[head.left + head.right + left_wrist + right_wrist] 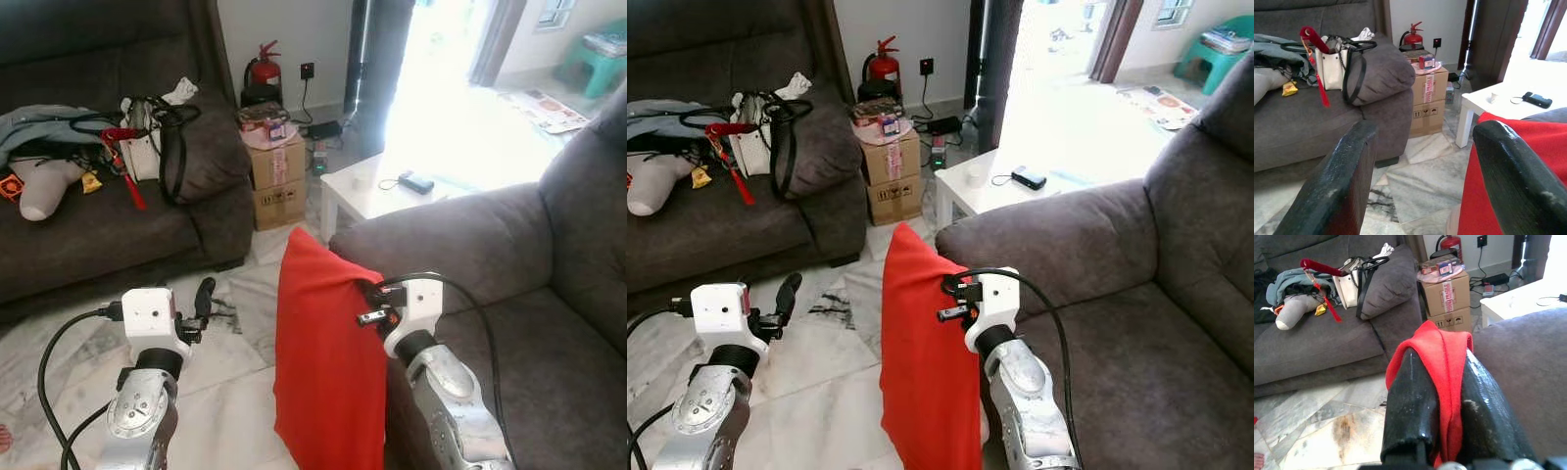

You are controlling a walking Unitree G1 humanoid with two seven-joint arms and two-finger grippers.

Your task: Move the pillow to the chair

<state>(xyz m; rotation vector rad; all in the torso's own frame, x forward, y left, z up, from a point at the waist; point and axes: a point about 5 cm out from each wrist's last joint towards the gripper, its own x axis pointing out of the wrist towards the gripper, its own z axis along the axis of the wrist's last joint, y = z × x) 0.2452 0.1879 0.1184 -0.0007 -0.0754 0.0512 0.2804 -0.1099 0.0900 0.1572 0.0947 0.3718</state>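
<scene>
Pinching the limp red fabric pillow [328, 362] by its top edge, my right gripper [1442, 396] dangles it beside the grey upholstered chair [509, 255] arm for clearance; left gripper [1420, 181] spread, idle

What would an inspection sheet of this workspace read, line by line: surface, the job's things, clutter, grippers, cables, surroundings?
Surface: marble floor between two grey seats.
Job's things: red pillow hangs by its top edge beside the grey armchair, not yet on the seat.
Clutter: white handbag, grey clothes and a stuffed toy on the sofa; stacked cardboard boxes.
Grippers: right gripper shut on the red pillow; left gripper open, holding nothing, above the floor.
Cables: black cables loop from both wrists; a wall-socket lead runs to the floor.
Surroundings: fire extinguisher, white side table with a phone, bright doorway.
</scene>
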